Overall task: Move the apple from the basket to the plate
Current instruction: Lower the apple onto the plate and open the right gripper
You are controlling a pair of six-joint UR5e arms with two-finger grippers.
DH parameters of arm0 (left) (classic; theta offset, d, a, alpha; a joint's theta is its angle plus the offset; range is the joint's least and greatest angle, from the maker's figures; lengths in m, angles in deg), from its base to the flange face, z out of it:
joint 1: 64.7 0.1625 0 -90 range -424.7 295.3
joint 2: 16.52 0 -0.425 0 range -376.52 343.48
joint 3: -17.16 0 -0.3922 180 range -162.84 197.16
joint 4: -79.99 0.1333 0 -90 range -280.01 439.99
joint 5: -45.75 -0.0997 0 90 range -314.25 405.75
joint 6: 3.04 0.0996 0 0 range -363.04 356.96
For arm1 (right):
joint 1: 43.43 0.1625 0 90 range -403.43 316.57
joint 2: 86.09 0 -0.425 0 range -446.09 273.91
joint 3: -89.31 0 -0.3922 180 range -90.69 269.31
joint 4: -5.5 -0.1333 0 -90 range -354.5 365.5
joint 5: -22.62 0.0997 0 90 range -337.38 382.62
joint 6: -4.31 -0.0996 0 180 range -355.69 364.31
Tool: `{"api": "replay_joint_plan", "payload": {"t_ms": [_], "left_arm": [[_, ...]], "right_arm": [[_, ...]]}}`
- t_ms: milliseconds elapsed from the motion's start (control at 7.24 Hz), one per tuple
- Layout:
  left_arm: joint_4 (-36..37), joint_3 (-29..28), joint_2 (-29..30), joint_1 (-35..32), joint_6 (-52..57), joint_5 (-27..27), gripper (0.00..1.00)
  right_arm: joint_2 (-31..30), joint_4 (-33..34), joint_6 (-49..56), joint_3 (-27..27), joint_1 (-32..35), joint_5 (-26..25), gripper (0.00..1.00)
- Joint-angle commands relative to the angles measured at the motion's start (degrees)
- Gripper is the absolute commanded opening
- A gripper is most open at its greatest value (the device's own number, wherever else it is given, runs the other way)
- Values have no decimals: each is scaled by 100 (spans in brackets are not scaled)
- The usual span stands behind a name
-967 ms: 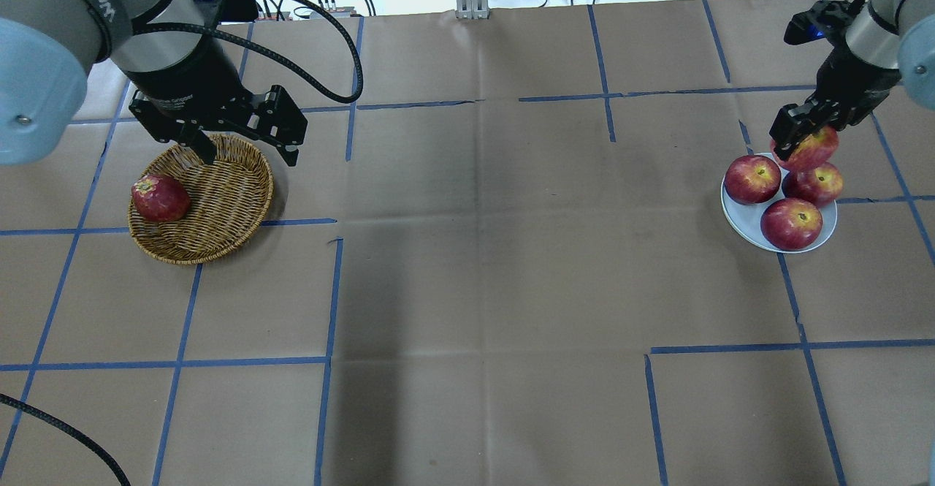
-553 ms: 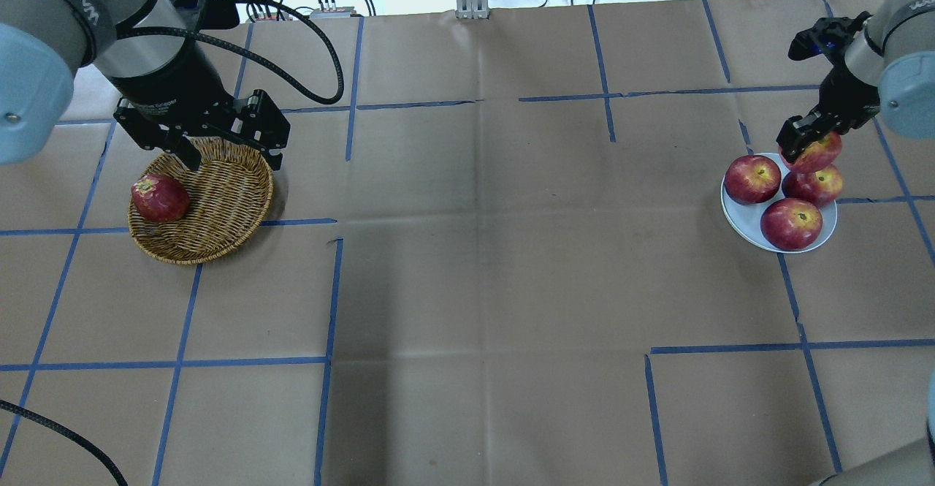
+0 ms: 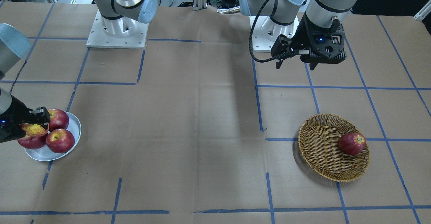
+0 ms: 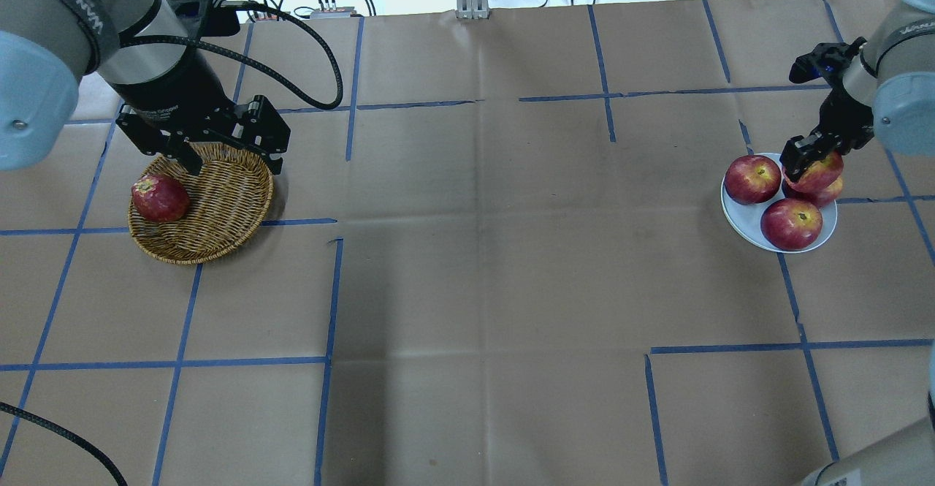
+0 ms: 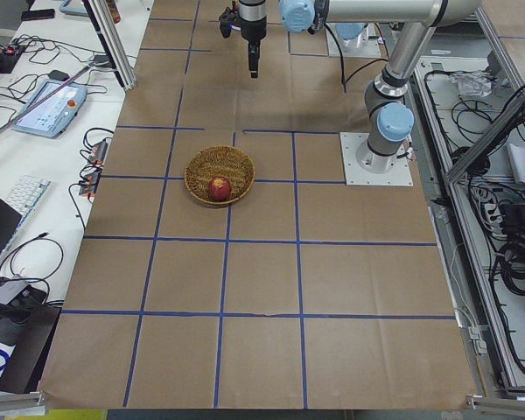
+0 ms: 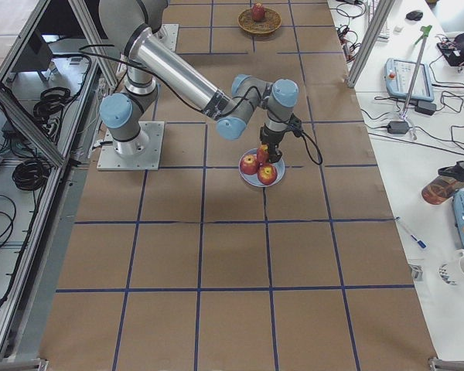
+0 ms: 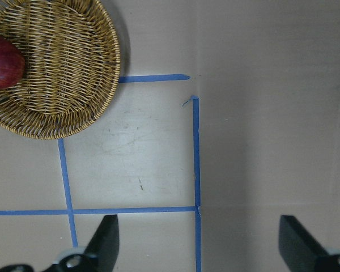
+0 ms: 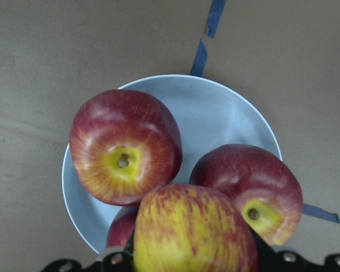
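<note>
Held apple: the pale streaked apple [image 4: 818, 172] sits clamped between the two fingers of the right end effector [image 4: 809, 164], one finger on each side of it.
Apple's place: it hangs over the rear of the plate [image 4: 741, 219], above the three red apples [image 4: 752, 179] that lie on it. It is directly over the rearmost one. I cannot tell whether it touches that apple.
Right end effector: closed on the pale streaked apple, pointing down at the plate.
Left end effector: the left end effector [image 4: 234, 158] has its fingers spread wide with nothing between them. It hangs above the table [image 4: 475, 252], beside the basket [image 4: 226, 194].
Basket: it stands on the robot's left side of the table, well apart from the plate, and holds one dark red apple [image 4: 160, 198] against its left wall.
Overhead view: the black fingers cover part of the held apple, and only a sliver of the plate apple beneath it shows.
Right wrist view: the yellow streaks of the held apple [image 8: 195, 232] fill the bottom middle of the picture. Two plate apples show their stem hollows, and the third peeks out low beneath it.
Front-facing view: the held apple [image 3: 33, 129] shows yellow-orange over a dark one, and the left end effector [image 3: 295, 64] hangs nearer the robot's base than the basket [image 3: 323, 150].
Left wrist view: the two fingertips stand wide apart at the bottom edge, with bare table between them. The basket [image 7: 68, 68] is at the upper left.
</note>
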Motion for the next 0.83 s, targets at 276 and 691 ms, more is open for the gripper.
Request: {"api": "replay_joint_plan", "payload": {"t_ms": [276, 691], "left_arm": [[-6, -1, -6, 0, -4, -13, 99], [-6, -1, -6, 0, -4, -4, 99]], "right_arm": [[2, 53, 4, 57, -2, -150, 100], [-112, 0, -22, -301, 41, -81, 100]]}}
